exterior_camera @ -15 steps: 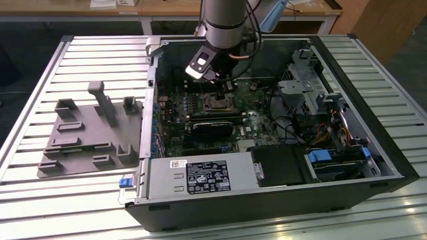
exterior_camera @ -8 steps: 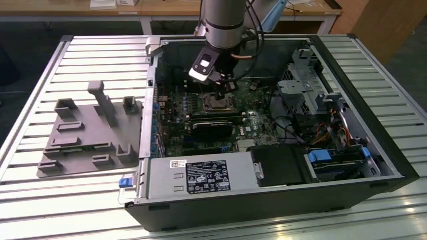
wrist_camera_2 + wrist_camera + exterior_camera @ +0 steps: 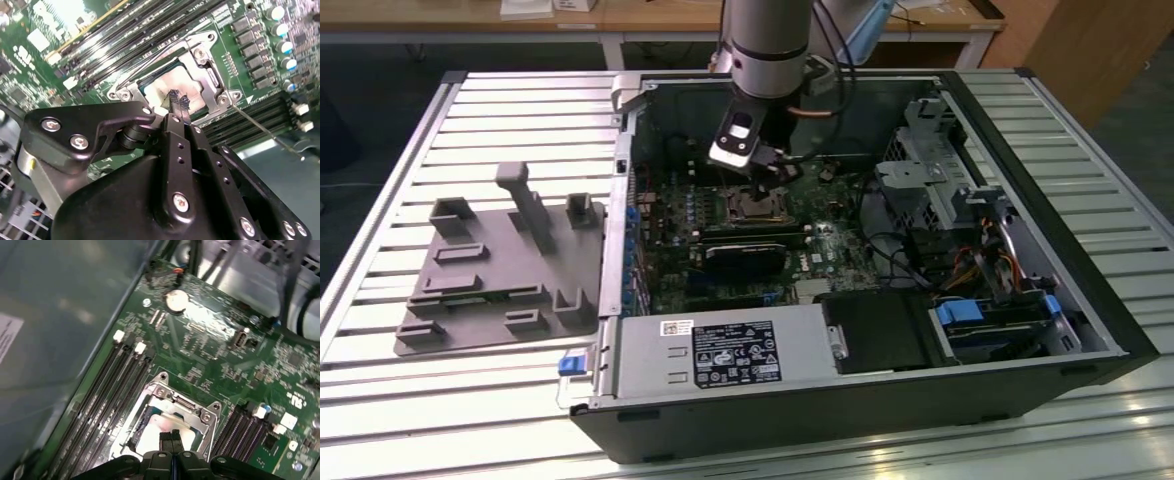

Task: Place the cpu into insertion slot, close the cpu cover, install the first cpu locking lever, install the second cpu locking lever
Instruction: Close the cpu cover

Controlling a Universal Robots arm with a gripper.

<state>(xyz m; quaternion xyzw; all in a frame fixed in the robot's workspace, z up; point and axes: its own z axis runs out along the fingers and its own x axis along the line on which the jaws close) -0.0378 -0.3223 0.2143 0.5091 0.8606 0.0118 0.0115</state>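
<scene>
The insertion slot (image 3: 754, 207) sits near the middle of the green circuit board (image 3: 210, 340) inside an open black computer case (image 3: 881, 400), which lies on a ribbed metal worktop (image 3: 494, 120). The cpu (image 3: 165, 82) lies in the slot, its dull silver top flat and square. The cpu cover (image 3: 209, 75), a thin shiny frame with a square window, appears to lie down around the chip. The black claw (image 3: 179, 102) hangs just above the cpu, its two narrow fingers clenched together with nothing between them. Beside the slot run long black memory slots (image 3: 107, 390). From one corner of the slot a thin wire rod (image 3: 265, 132) slants out over further memory slots. Well apart from the slot, outside the case, rests a matte grey moulded fixture (image 3: 500, 270).
</scene>
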